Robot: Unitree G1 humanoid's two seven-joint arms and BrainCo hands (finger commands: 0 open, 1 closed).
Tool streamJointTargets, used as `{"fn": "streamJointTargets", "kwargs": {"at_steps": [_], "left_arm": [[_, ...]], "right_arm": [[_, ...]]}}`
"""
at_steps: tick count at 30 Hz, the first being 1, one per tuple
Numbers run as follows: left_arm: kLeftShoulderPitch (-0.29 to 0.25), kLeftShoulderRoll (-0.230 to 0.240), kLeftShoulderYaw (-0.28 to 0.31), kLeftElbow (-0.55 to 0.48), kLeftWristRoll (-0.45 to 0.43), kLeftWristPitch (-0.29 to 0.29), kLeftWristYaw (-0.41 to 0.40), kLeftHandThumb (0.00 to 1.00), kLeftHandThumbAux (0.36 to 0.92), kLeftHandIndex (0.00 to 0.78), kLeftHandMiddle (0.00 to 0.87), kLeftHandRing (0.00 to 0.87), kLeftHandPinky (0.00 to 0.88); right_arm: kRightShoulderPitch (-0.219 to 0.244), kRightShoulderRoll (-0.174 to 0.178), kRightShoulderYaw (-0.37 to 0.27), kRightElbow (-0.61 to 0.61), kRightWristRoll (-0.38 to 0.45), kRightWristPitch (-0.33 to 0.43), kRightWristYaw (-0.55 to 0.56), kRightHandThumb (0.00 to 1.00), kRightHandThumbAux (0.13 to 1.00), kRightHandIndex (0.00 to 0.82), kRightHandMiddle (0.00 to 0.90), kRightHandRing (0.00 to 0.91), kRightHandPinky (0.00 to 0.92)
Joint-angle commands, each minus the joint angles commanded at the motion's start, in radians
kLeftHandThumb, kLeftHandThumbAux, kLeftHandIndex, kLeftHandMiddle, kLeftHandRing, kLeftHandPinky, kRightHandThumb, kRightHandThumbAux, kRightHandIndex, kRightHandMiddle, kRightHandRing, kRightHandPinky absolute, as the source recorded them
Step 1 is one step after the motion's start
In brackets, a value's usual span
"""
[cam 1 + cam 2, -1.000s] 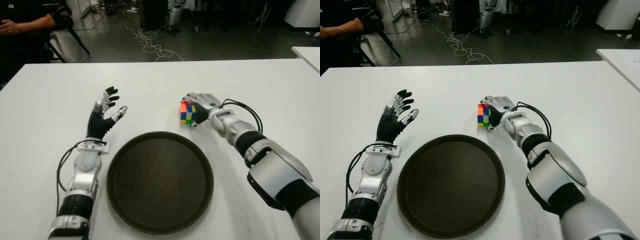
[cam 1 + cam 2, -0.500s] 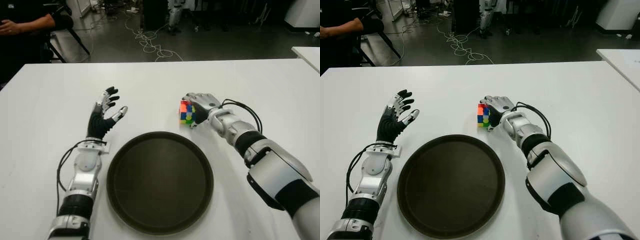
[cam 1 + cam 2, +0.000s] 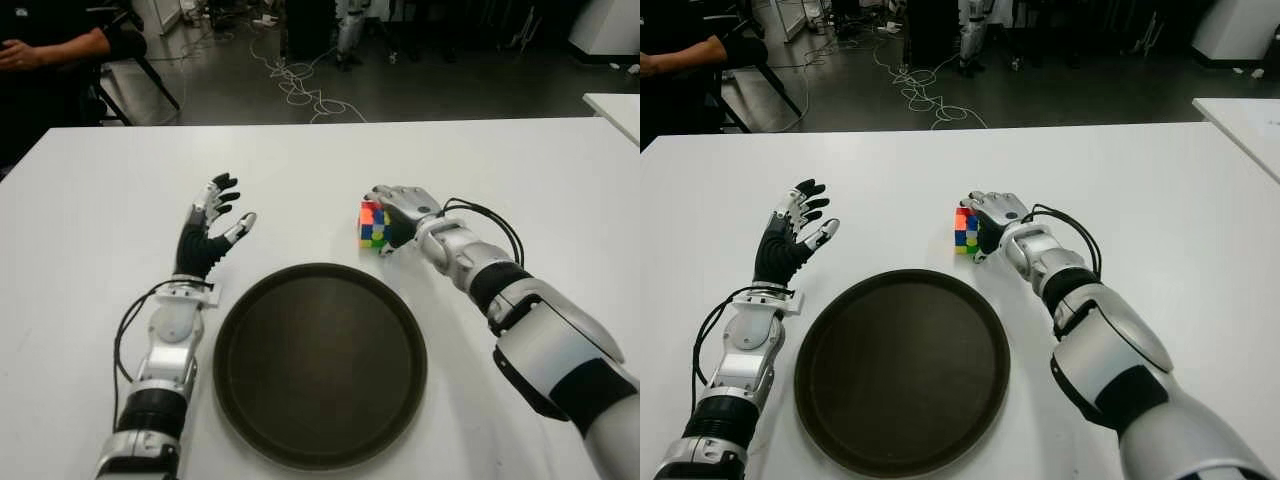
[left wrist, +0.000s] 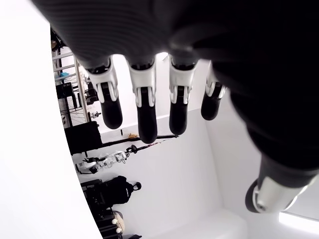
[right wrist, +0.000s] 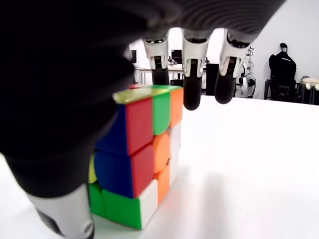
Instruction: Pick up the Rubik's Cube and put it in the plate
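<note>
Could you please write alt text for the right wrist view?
The right hand is right beside a Rubik's Cube standing on the white table, thumb beside the cube, fingers extended past it and not closed. A lab room shows behind.

Both arms are silver-grey metal with black joint bands and looping black cables; the left hand point(image 3: 205, 232) and right hand point(image 3: 398, 213) have black palms, white-segmented fingers and black fingertips.

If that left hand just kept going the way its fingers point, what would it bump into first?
Probably nothing on the table. The left hand is open, left of the plate, fingers aimed up and away over bare table. The cube sits off to the side by the right hand. Depth is hard to judge.
</note>
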Motion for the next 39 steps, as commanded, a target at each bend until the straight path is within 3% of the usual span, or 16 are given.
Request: {"fn": "streamJointTargets", "kwargs": {"at_steps": [16, 39], "left_arm": [[0.0, -0.002, 0.001, 0.001, 0.003, 0.0, 0.007, 0.02, 0.635, 0.12, 0.165, 0.166, 0.16], [0.003, -0.003, -0.001, -0.003, 0.004, 0.004, 0.008, 0.033, 0.617, 0.114, 0.164, 0.162, 0.154]], "right_arm": [[-0.003, 0.003, 0.007, 0.001, -0.004, 0.003, 0.011, 0.0, 0.807, 0.093, 0.089, 0.133, 0.168], [0.016, 0.008, 0.0, 0.002, 0.003, -0.007, -0.016, 0.0, 0.86, 0.128, 0.084, 0.16, 0.285]]}}
